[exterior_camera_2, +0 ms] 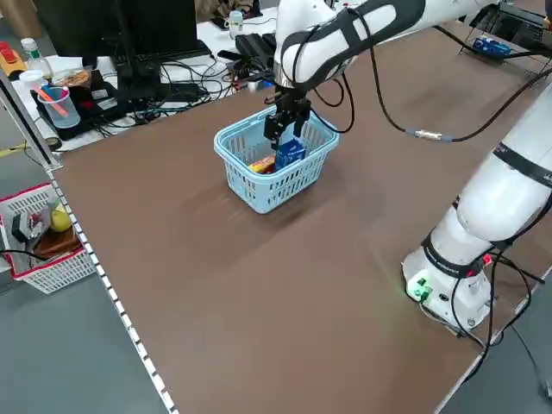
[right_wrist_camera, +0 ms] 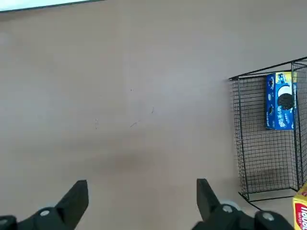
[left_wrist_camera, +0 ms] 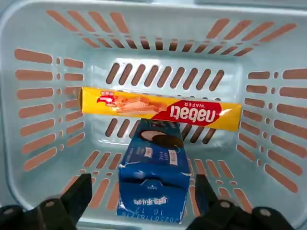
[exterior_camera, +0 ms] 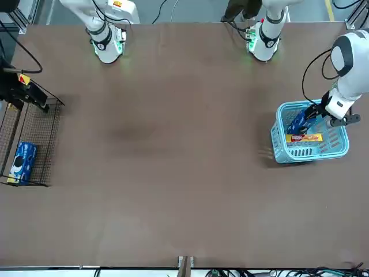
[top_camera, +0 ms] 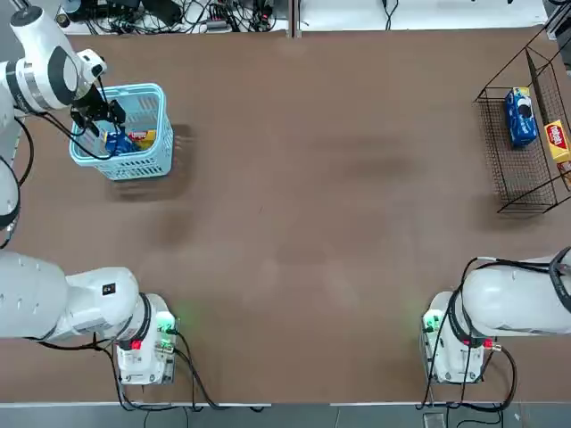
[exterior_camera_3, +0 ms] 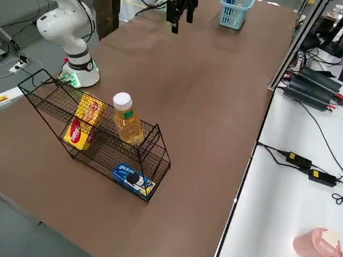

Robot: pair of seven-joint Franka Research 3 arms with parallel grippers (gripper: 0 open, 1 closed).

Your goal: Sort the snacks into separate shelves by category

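The left gripper (left_wrist_camera: 139, 201) hangs inside the mouth of the light-blue basket (top_camera: 152, 156) with its jaws spread wide, one finger on each side of a blue packet (left_wrist_camera: 153, 177) that stands tilted on end against the basket floor; the fingers straddle it but do not appear to press on it yet, so nothing is held. Just behind that packet a long yellow-orange wafer packet (left_wrist_camera: 160, 109) with a red logo lies flat across the slotted bottom. The right gripper (right_wrist_camera: 141, 201) hovers well above bare table, jaws likewise apart and empty, with the wire rack (right_wrist_camera: 264, 143) off to one side. By the look of it the sort is about half done: the rack (exterior_camera_3: 102, 144) already carries a blue packet (exterior_camera_3: 133, 179) on its lowest tier and a yellow-orange packet (exterior_camera_3: 83, 127) leaning on a higher one, beside a capped bottle (exterior_camera_3: 126, 120) of amber liquid, while two snacks remain in the basket. The basket is moulded plastic with slotted walls and a rounded rim; the rack is thin black wire with fine mesh tiers and an open, stepped frame; the blue packets are creased cardboard boxes, the wafer packet glossy film, the tabletop (top_camera: 312, 223) a matte brown.
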